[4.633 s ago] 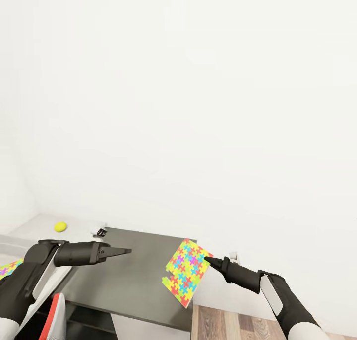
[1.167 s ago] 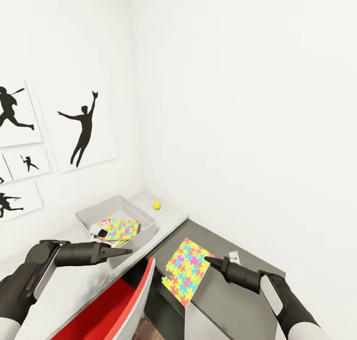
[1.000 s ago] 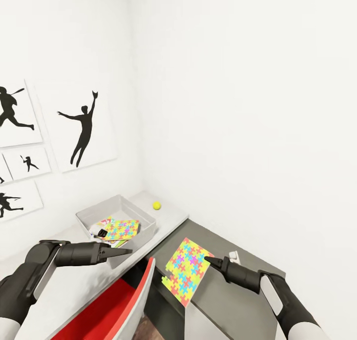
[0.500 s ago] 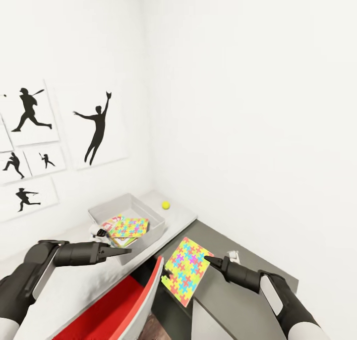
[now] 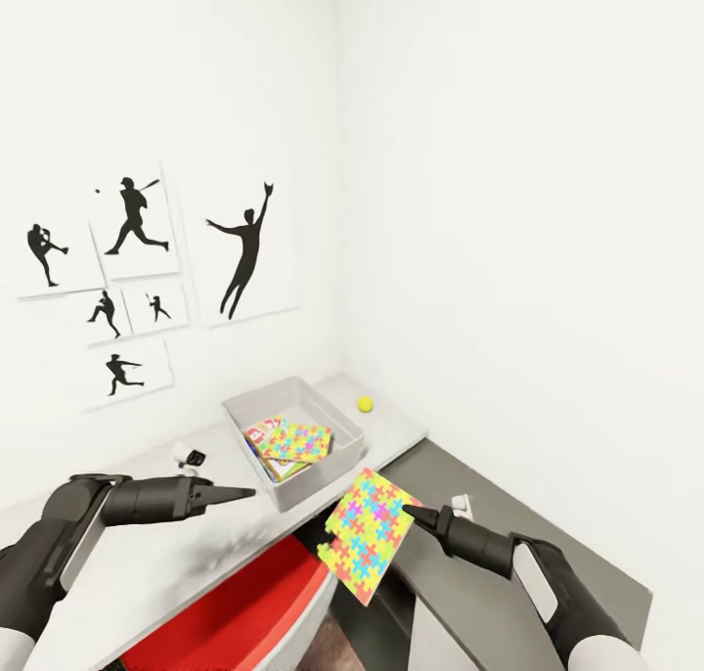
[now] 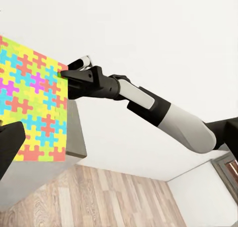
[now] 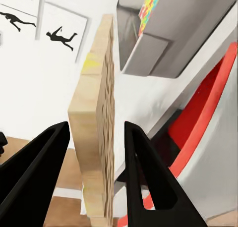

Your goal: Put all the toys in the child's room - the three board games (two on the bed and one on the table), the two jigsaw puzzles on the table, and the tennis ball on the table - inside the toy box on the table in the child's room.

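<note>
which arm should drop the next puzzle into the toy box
The right. Its pincer is shut on the jigsaw puzzle, held tilted in the air just short of the toy box. The left pincer is empty, beside the box's near wall.

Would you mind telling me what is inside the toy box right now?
The toy box holds a jigsaw puzzle lying on top of a board game, of which a corner and an edge show. Whatever else lies beneath the puzzle is covered.
</note>
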